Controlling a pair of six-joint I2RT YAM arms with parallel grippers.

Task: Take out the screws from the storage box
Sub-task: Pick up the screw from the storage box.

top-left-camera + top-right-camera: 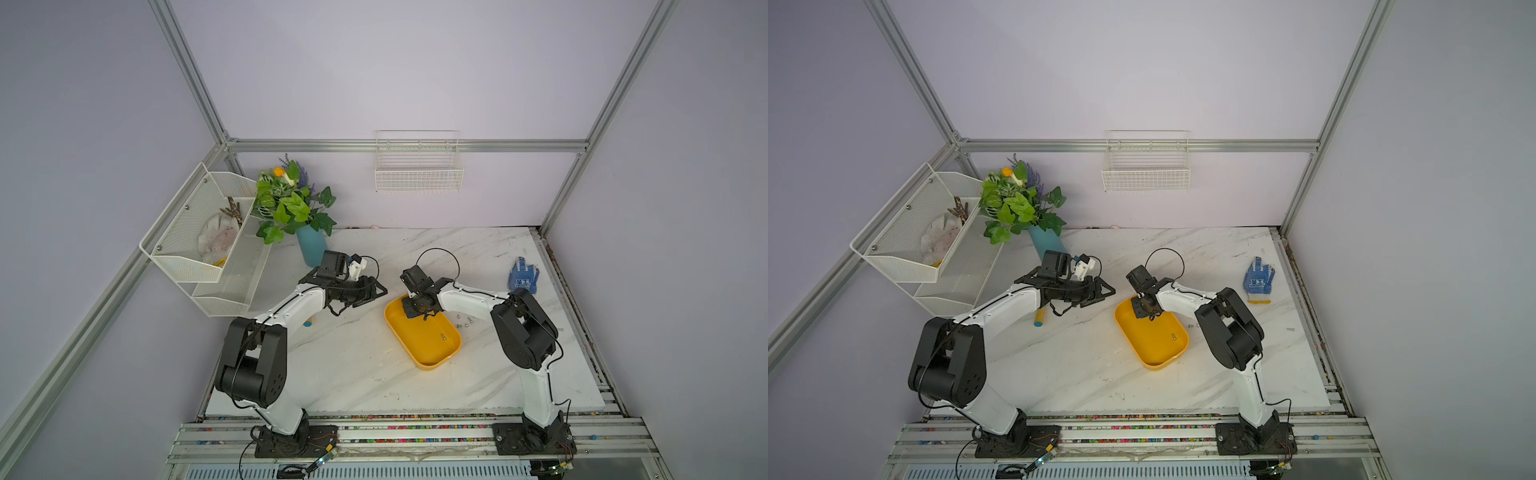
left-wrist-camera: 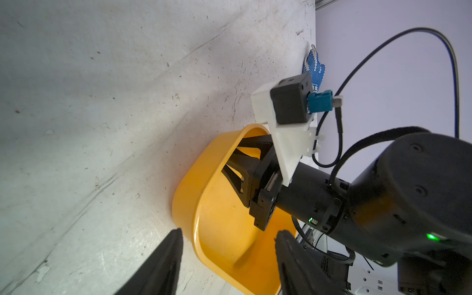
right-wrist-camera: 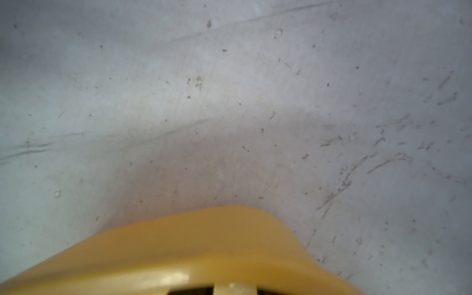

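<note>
The yellow storage box point(image 1: 432, 353) point(image 1: 1158, 353) lies at mid-table. One screw point(image 1: 443, 336) point(image 1: 1172, 336) rests on its floor near the right wall. A few screws point(image 1: 465, 322) lie on the marble just right of the box, and another screw point(image 1: 1290, 329) lies farther right. My right gripper point(image 1: 415, 309) point(image 2: 242, 163) reaches down into the box's far corner; its jaws stand part open. The right wrist view shows mostly the marble, with the box rim point(image 3: 204, 245) at the bottom. My left gripper point(image 1: 380, 291) point(image 2: 227, 255) hovers open and empty just left of the box.
A blue vase point(image 1: 311, 247) with a leafy plant and a white mesh rack point(image 1: 208, 249) stand at the back left. A white wire basket point(image 1: 419, 174) hangs on the back wall. A blue glove point(image 1: 523, 276) lies at the right. A small yellow and blue cylinder point(image 1: 1039, 318) lies under the left arm.
</note>
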